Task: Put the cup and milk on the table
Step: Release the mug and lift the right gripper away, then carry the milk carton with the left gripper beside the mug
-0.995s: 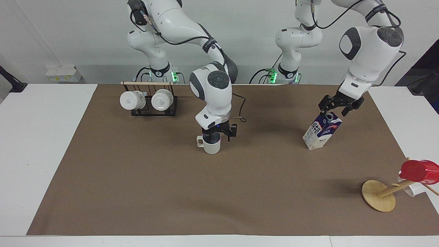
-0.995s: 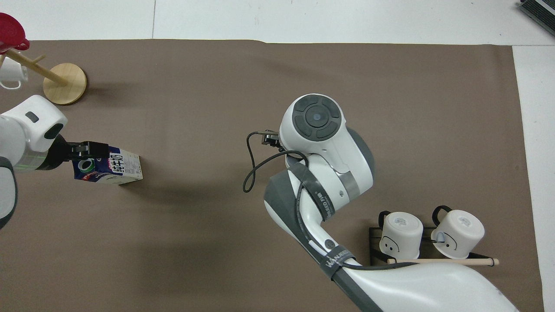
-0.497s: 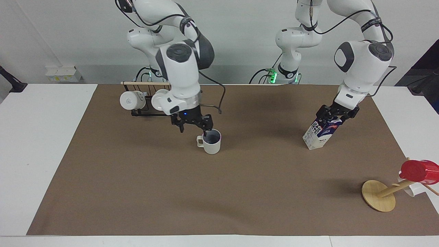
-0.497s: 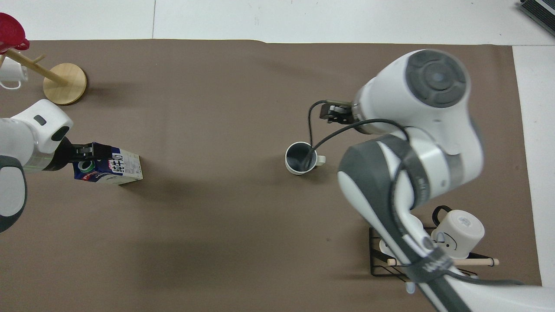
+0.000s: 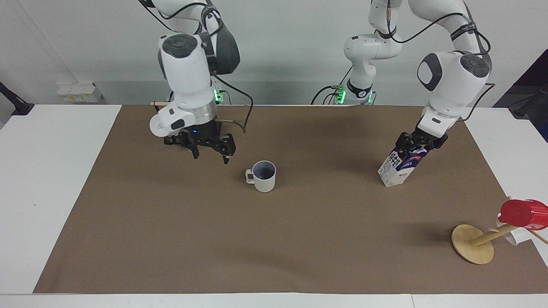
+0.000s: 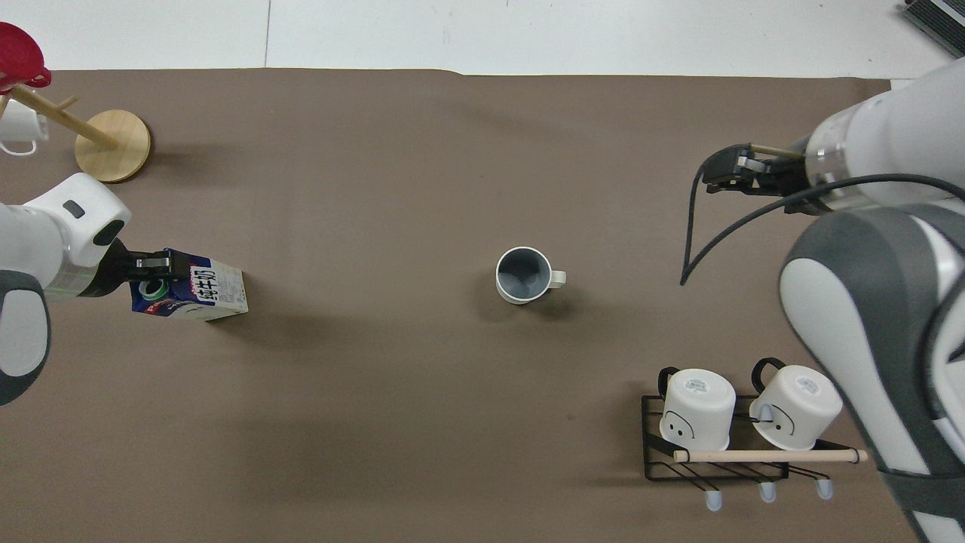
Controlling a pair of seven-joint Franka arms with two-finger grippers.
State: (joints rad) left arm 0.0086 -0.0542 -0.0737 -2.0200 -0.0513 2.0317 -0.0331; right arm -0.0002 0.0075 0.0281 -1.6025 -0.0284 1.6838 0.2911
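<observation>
Across the white desk [image 5: 43,171] a wide brown sheet [image 5: 299,239] covers nearly everything, and both arms are out over it.

Up by the robots' edge, toward the right arm's end, sits a black wire rack [image 6: 716,452] with a wooden rod along it and two white mugs [image 6: 697,407] lying in it. The right end effector [image 5: 211,156] hangs in the air over the sheet well away from that rack, fingers spread well apart, nothing between them.

Down in the corner at the left arm's end, along the edge farthest from the robots, a wooden stand [image 5: 473,244] on a round base stands upright, with a red cup [image 5: 523,213] at its top.

Now the milk [image 5: 400,167]: it is toward the left arm's end of the desk, upright, base flat on the sheet, and the left end effector [image 5: 417,143] is clamped onto its gable top, right by the round cap.

And the cup [image 5: 264,177] stands upright near the middle of the desk, alone, mouth up, handle pointing toward the right arm's end, well apart from both end effectors.
</observation>
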